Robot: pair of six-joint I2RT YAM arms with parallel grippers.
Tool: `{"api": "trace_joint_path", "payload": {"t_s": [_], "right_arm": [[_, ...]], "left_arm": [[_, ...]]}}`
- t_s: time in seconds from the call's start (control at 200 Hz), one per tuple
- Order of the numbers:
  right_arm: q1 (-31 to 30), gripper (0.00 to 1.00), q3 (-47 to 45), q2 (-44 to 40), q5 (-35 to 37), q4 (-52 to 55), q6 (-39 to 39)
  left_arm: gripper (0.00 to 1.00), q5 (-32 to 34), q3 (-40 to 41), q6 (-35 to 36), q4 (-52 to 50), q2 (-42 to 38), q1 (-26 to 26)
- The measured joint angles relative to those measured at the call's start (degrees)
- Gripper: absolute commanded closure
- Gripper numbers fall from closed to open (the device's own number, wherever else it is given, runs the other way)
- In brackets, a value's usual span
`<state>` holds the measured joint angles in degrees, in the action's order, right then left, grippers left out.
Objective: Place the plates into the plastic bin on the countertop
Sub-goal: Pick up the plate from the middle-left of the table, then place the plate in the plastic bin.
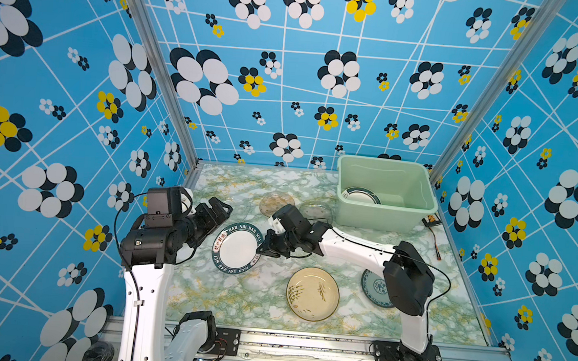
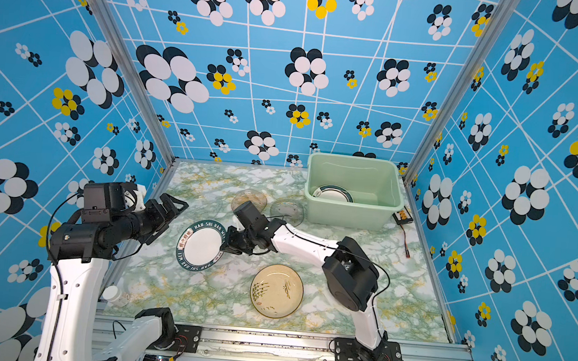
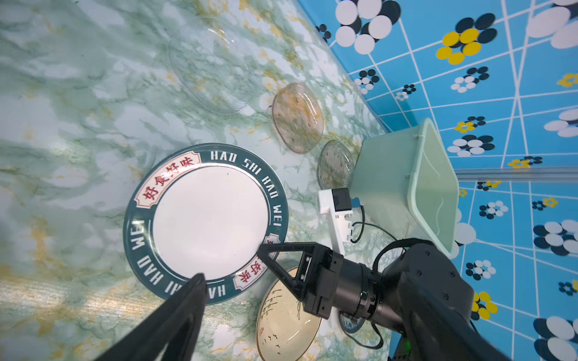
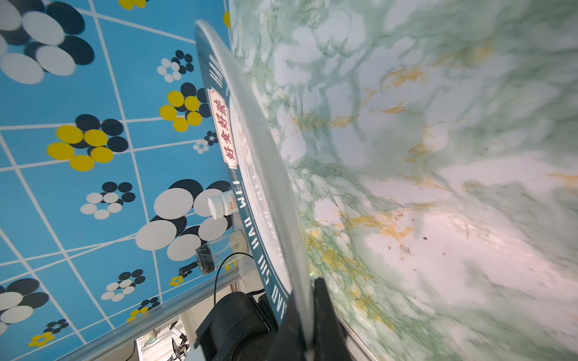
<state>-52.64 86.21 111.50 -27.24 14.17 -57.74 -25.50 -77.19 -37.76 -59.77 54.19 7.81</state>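
A white dark-rimmed plate (image 1: 238,248) (image 2: 202,246) (image 3: 209,222) (image 4: 250,156) is over the marbled countertop (image 1: 235,300). My right gripper (image 1: 261,249) (image 2: 224,246) (image 3: 261,248) (image 4: 308,297) is shut on its right rim, and that edge looks slightly raised. My left gripper (image 1: 217,225) (image 2: 175,221) hangs open left of this plate, holding nothing; both fingers show in the left wrist view. The mint plastic bin (image 1: 383,213) (image 2: 348,216) (image 3: 384,175) at the back right holds another dark-rimmed plate (image 1: 362,195) (image 2: 334,193).
A cream brush-marked plate (image 1: 312,294) lies near the front, and a blue-white plate (image 1: 374,287) is half hidden under my right arm. Amber (image 1: 276,203), grey (image 1: 317,211) and clear (image 3: 215,62) glass plates lie at the back. A white bottle (image 2: 114,294) stands front left.
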Motion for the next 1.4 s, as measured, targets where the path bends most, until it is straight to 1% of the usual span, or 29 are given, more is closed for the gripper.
{"api": "trace_joint_path", "payload": {"t_s": [0.13, 0.23, 0.355, 0.49, 0.615, 0.755, 0.84, 0.97, 1.02, 1.05, 1.099, 1.299, 1.399], "right_arm": [[5.55, 1.0, -1.36, -6.47, -1.84, 4.24, 4.04], [9.25, 1.0, -4.02, -12.5, -2.36, 6.64, 7.78], [12.76, 1.0, -7.74, -20.02, -2.95, 9.46, 11.23], [16.22, 1.0, -11.58, -27.91, -3.13, 11.54, 13.14], [18.58, 1.0, -13.09, -33.4, -3.13, 13.14, 13.88], [18.93, 1.0, -14.88, -37.9, -3.37, 13.64, 14.08], [18.93, 1.0, -16.76, -40.24, -3.56, 13.68, 13.97], [18.93, 1.0, -19.5, -43.41, -3.56, 14.01, 12.55], [18.93, 1.0, -20.31, -44.54, -3.63, 14.01, 11.8], [18.95, 1.0, -20.72, -45.18, -3.74, 13.99, 11.37], [18.95, 1.0, -21.14, -45.97, -4.04, 14.05, 10.36], [18.99, 1.0, -22.03, -47.54, -5.75, 13.29, 6.01], [19.06, 1.0, -22.34, -47.47, -6.97, 11.78, 4.2]], "left_arm": [[0.04, -0.7, -5.2, 3.82, -0.04, 0.0, -6.32], [0.04, -0.15, -8.59, 6.73, -0.61, 0.13, -13.46], [0.05, 2.08, -10.6, 9.42, -2.75, 1.03, -22.08], [0.04, 5.73, -13.07, 12.31, -5.84, 5.16, -30.08], [0.04, 8.26, -14.29, 14.67, -7.5, 9.64, -34.62], [0.04, 8.83, -13.07, 16.87, -6.91, 10.99, -35.65], [0.04, 7.87, -9.51, 18.05, -4.17, 10.4, -35.65], [0.07, 4.68, -3.26, 18.51, 2.1, 10.54, -35.65], [0.11, 3.23, -1.05, 18.38, 4.9, 10.49, -35.63], [0.16, 2.16, 0.2, 18.1, 6.73, 10.45, -35.54], [0.21, 0.35, 2.23, 17.64, 9.86, 10.16, -35.34], [0.31, -8.09, 10.64, 13.51, 21.09, 6.64, -33.92], [0.4, -11.5, 13.2, 11.39, 25.33, 4.98, -33.27]]}}
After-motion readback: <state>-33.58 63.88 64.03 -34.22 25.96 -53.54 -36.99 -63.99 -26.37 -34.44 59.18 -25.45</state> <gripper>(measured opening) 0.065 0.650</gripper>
